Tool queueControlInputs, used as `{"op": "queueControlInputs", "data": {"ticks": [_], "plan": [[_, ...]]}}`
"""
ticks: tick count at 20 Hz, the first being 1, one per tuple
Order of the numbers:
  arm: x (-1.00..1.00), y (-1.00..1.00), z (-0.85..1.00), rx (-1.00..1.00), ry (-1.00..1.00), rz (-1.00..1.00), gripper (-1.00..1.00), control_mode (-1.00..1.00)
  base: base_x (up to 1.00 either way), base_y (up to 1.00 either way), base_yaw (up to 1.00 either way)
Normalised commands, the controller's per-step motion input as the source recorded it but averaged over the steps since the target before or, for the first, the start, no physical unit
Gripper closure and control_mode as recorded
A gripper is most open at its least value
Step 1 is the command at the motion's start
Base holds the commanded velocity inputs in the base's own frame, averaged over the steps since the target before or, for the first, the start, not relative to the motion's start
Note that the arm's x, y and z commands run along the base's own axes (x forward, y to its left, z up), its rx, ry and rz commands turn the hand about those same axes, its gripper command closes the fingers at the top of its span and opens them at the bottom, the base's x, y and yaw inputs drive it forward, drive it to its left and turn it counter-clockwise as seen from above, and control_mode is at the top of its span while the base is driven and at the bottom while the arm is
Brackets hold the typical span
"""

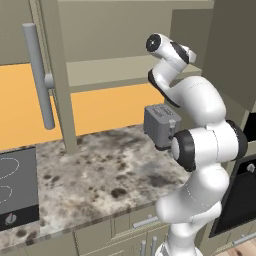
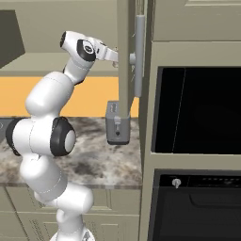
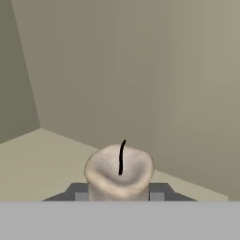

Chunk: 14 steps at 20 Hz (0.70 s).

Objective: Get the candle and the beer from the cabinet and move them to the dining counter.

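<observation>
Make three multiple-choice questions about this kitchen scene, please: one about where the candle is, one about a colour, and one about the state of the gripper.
1. Where is the candle?
A. On the cooktop
B. Inside the cabinet, between the fingertips
C. On top of the toaster

2. What colour is the wall behind the toaster?
A. Orange
B. Blue
C. White

3. What is the state of the gripper?
A. Wide open above the counter
B. Shut on the toaster
C. Shut on the candle

Answers:
1. B, the hand view shows the candle between the two dark tips, with plain cabinet walls behind it.
2. A, the left base view shows an orange wall behind the grey toaster.
3. C, both tips press against the sides of the candle in the hand view.
</observation>
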Motion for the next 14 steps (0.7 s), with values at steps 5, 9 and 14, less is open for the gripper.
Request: {"op": "queueControlInputs", "data": {"ticks": [5, 9, 14], "plan": [[-0.04, 0.00, 0.00, 0.00, 0.00, 0.00, 1.00, -1.00, 0.00, 0.00, 0.00], [-0.36, 0.11, -0.01, 0.00, -0.04, 0.00, 1.00, -1.00, 0.00, 0.00, 0.00], [-0.52, 0.15, 0.00, 0.00, 0.00, -0.04, 1.00, -1.00, 0.00, 0.00, 0.00]]}}
